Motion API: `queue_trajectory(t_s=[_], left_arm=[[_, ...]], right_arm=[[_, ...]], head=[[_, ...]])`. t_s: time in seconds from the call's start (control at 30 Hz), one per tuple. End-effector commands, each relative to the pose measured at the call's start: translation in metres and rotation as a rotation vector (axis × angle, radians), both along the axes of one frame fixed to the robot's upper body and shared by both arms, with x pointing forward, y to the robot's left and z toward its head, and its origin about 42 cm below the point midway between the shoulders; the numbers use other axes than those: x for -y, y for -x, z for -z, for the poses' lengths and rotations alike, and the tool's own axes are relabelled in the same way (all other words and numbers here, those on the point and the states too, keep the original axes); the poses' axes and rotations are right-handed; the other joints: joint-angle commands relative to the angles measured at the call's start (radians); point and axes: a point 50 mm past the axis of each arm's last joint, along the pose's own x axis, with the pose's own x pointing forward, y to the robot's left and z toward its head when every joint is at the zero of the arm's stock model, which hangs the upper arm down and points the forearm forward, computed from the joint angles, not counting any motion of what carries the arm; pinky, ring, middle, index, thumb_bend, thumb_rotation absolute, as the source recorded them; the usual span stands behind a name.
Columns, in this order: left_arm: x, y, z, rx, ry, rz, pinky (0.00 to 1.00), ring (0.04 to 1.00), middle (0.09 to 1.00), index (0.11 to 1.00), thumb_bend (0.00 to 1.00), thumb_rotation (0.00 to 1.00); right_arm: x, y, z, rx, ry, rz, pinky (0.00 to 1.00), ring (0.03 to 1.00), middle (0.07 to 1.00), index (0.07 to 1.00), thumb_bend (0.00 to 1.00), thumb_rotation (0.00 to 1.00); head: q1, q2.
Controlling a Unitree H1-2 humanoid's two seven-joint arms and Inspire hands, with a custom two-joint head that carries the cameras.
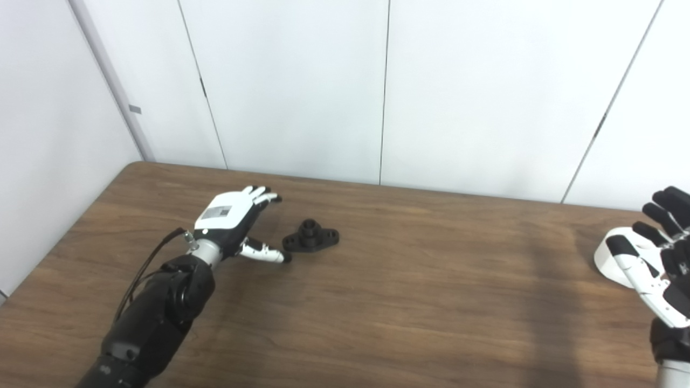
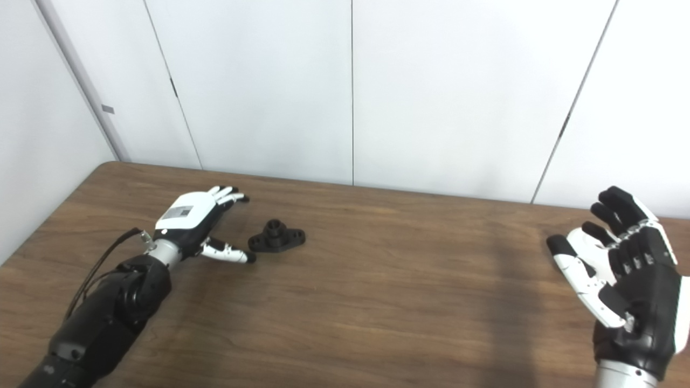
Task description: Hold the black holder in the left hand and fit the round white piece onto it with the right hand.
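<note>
The small black plastic holder [image 1: 311, 237] lies flat on the brown wooden table [image 1: 409, 280] just right of the left hand [image 1: 229, 218], whose fingers [image 1: 261, 193] are spread and empty.

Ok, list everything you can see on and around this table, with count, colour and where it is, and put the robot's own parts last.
black holder: one, black, lying on the table left of centre, just beside the left hand's thumb
round white piece: one, white, near the table's right edge, partly hidden behind the right hand
table: one, brown wood grain, fills the lower picture
wall panels: several, white, behind the table
left hand: one, white and black, open, beside the holder
right hand: one, black and white, open, raised at the far right
</note>
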Motion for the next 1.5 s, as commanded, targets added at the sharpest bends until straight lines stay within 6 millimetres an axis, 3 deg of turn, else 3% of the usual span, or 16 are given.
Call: queue_trajectory(t_s=[0.0, 0.73, 1.07, 1.47], left_arm=[[-0.004, -0.013, -0.022, 0.048, -0.066, 0.004, 0.98, 1.000, 0.972, 0.853, 1.00, 0.49], [0.014, -0.020, 0.012, 0.022, 0.001, 0.036, 1.00, 1.000, 0.958, 0.744, 1.00, 0.48], [0.023, -0.020, 0.019, 0.025, 0.036, 0.047, 1.00, 1.000, 0.947, 0.737, 1.00, 0.45], [0.038, -0.022, 0.025, 0.033, 0.100, 0.067, 1.00, 1.000, 0.942, 0.725, 1.00, 0.42]], right_arm=[[-0.004, 0.001, -0.013, 0.074, 0.003, -0.016, 0.70, 0.780, 0.787, 0.754, 0.52, 0.19], [-0.007, 0.003, -0.016, 0.069, -0.004, -0.011, 0.69, 0.775, 0.779, 0.750, 0.52, 0.19], [-0.008, 0.002, -0.016, 0.084, 0.000, -0.053, 0.72, 0.813, 0.836, 0.801, 0.43, 0.10], [0.001, 0.000, -0.001, 0.018, 0.008, -0.045, 0.75, 0.826, 0.837, 0.804, 0.46, 0.19]], head=[[0.002, 0.002], [-0.019, 0.001], [-0.023, 0.002], [-0.028, 0.008]])
